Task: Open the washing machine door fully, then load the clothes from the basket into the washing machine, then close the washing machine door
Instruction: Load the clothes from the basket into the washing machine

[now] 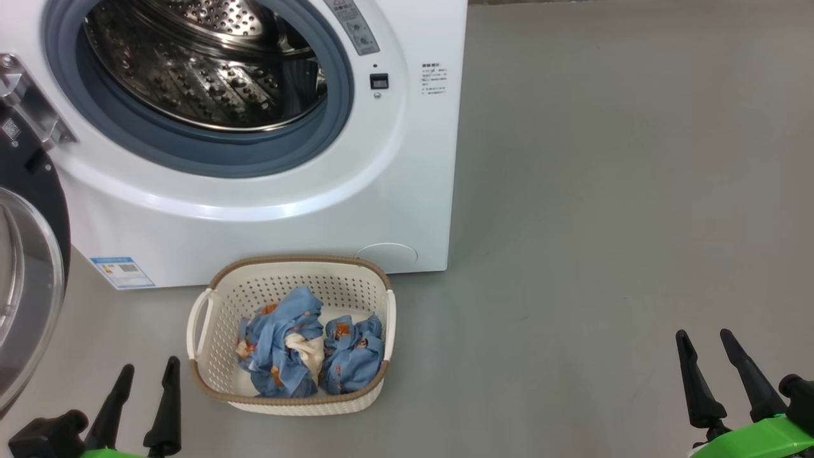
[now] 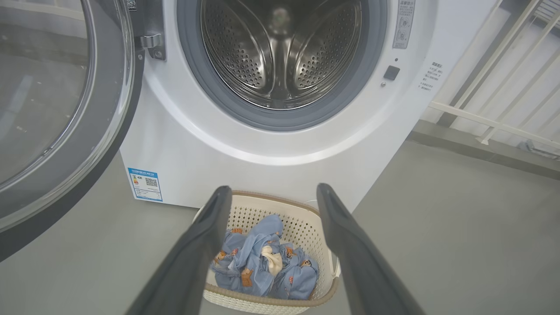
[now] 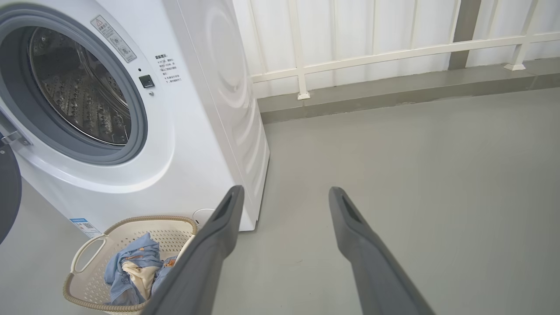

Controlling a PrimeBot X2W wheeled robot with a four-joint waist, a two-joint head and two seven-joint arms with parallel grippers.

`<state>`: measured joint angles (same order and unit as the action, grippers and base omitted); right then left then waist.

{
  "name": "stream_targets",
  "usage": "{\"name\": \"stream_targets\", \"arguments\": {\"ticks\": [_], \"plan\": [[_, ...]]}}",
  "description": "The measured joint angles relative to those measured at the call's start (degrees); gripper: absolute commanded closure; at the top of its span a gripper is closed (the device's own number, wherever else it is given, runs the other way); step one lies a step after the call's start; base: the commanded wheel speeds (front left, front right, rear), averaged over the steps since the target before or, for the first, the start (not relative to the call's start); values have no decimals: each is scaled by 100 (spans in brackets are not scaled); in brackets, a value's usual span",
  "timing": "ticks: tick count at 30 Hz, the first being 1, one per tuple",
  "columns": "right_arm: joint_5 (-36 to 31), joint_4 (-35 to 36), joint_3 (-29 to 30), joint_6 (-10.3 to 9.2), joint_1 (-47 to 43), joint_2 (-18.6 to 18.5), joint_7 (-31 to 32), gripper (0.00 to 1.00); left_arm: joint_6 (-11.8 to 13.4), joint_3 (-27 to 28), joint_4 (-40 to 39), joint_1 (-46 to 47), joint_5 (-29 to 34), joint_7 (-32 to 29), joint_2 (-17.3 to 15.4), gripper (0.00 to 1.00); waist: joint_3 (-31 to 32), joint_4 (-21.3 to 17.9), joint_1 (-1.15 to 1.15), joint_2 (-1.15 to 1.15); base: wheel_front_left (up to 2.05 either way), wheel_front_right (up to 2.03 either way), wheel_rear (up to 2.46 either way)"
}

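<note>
The left gripper [image 1: 150, 364] and right gripper [image 1: 703, 332] gape empty. Bare floor [image 1: 604, 222] lies right; the door [image 1: 25, 273] is cut off left.

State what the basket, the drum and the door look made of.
Cream-white perforated laundry basket: looks like moulded matte plastic, evenly punched holes; brown rim woven-look, possibly plastic too. Perforated silver drum: apparently polished steel, mirror reflections. Round black door: seemingly clear glass centre, see-through and glinting, in a glossy dark frame.
</note>
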<state>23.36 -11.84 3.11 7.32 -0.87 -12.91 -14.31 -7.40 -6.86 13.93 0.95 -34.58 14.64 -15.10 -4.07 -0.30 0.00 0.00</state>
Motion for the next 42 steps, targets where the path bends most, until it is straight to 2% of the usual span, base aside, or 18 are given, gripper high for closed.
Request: {"name": "stream_targets", "arguments": {"ticks": [14, 27, 34, 42], "plan": [[0, 13, -40, 0, 7, 42, 0, 0, 0, -71, 2, 126, 111, 0, -48, 0, -136, -4, 0, 0, 54, -158, 104], [-5, 26, -45, 0, 110, 130, 1, 0, 0, -133, 12, 293, 211, 0, 5, 0, -324, 0, 0, 0, 11, -13, 2], [-7, 49, -89, 0, 235, 218, 1, 0, 0, -460, 237, 339, 85, -1, 92, 0, -509, -25, 0, 0, 0, 0, 0], [-51, 89, -116, 0, 530, 353, 0, 0, 0, -1018, 1031, 887, -69, -1, 43, 0, -908, -100, 0, 0, 0, 0, 0]]}}
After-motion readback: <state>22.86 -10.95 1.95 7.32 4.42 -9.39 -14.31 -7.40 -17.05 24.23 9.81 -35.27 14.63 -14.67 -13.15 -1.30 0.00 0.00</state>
